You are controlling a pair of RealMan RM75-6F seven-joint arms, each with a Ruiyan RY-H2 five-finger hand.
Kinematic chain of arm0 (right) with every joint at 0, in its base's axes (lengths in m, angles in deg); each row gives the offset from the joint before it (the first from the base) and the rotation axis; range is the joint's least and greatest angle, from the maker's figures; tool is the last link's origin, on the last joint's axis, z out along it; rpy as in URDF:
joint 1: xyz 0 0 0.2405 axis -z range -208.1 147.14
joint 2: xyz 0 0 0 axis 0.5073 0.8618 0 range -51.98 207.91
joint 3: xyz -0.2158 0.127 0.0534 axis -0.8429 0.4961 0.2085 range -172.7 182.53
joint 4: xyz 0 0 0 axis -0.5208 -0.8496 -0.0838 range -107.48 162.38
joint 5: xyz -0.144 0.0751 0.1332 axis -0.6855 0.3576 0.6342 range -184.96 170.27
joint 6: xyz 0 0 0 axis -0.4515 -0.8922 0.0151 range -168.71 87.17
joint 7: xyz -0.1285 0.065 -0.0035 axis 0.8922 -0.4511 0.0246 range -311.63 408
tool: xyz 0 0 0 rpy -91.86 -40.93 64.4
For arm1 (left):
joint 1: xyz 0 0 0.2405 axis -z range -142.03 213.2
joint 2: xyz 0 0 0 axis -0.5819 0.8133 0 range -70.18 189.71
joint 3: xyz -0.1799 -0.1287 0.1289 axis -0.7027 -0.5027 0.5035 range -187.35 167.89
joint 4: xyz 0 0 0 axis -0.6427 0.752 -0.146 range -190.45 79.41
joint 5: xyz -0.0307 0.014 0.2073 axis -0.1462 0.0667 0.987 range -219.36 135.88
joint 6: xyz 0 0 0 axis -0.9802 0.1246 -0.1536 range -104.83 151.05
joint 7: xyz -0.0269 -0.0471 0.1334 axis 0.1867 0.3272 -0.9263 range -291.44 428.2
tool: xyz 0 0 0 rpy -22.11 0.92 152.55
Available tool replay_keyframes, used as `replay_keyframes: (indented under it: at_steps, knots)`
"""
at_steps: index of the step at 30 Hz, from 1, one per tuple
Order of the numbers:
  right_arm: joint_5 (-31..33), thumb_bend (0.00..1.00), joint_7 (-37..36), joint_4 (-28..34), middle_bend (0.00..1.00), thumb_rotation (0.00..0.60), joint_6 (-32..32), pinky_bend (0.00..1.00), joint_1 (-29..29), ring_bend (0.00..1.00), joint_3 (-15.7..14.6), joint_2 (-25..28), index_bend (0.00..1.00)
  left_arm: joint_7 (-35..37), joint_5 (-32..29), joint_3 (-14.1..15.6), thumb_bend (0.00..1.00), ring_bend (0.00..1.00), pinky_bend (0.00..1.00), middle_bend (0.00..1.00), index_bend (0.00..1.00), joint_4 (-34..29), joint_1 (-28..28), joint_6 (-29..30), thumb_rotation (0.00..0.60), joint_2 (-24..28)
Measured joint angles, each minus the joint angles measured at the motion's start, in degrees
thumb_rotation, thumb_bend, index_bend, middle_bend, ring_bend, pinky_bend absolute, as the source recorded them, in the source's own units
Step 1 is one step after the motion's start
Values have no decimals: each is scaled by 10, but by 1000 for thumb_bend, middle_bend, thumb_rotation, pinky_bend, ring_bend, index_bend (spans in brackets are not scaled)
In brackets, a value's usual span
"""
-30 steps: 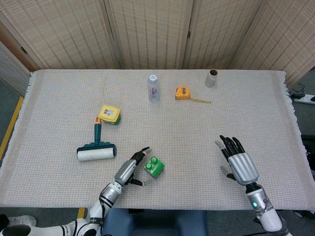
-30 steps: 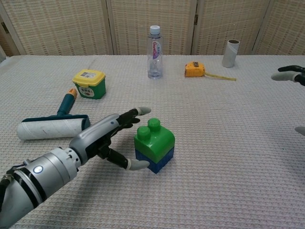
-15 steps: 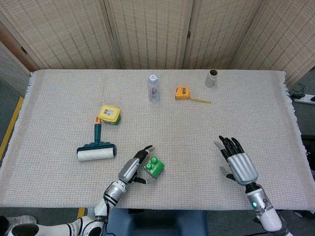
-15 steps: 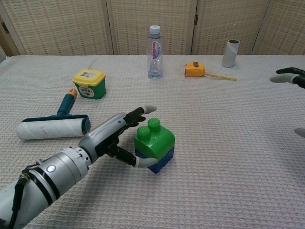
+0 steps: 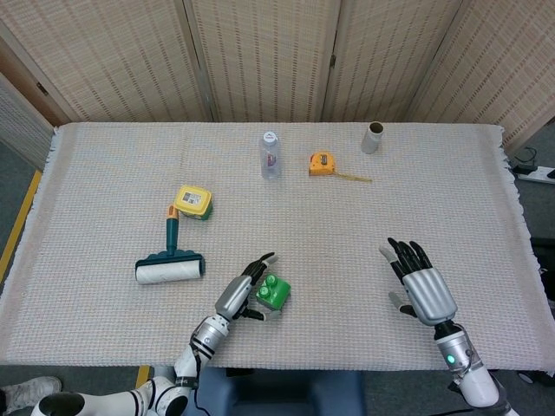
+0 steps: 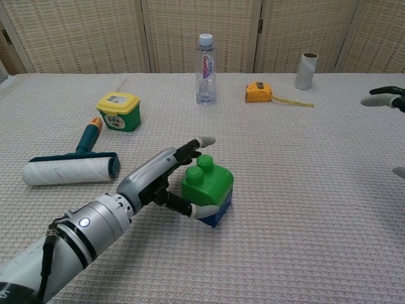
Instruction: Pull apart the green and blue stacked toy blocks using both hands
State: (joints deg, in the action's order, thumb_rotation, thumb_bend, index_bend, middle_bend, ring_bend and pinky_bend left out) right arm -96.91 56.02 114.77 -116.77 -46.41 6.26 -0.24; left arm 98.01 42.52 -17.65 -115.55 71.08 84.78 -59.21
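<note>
Sitting on the surface (image 5: 364, 225) near its front edge, the green block (image 6: 207, 183) is stacked on the blue block (image 6: 218, 212). The left hand (image 6: 166, 177) is at their left side, its fingers (image 6: 204, 141) spread around the blocks; the thumb touches the blue block low at the front, but a real grasp I cannot tell. The right hand (image 5: 421, 289) is well apart at the right, palm down, fingers released and holding nothing. Further left lie a lint roller (image 5: 170, 267) and a tub (image 5: 192, 202). A bottle (image 5: 270, 155), tape measure (image 5: 322, 164) and tube (image 5: 372, 137) are at the back.
</note>
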Motion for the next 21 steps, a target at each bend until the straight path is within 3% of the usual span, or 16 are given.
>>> replay_keyframes:
  at_steps: [8,21]
  knots:
    - [0,372,-8,-1,0,600,5,0,-2,0,-1,4,0,20,-2,-5,241,0,0,63,16,44,9,1,600,-26]
    - [0,371,-3,0,0,600,16,0,-5,0,-6,2,0,14,4,-4,241,0,0,108,28,16,1,26,600,-5]
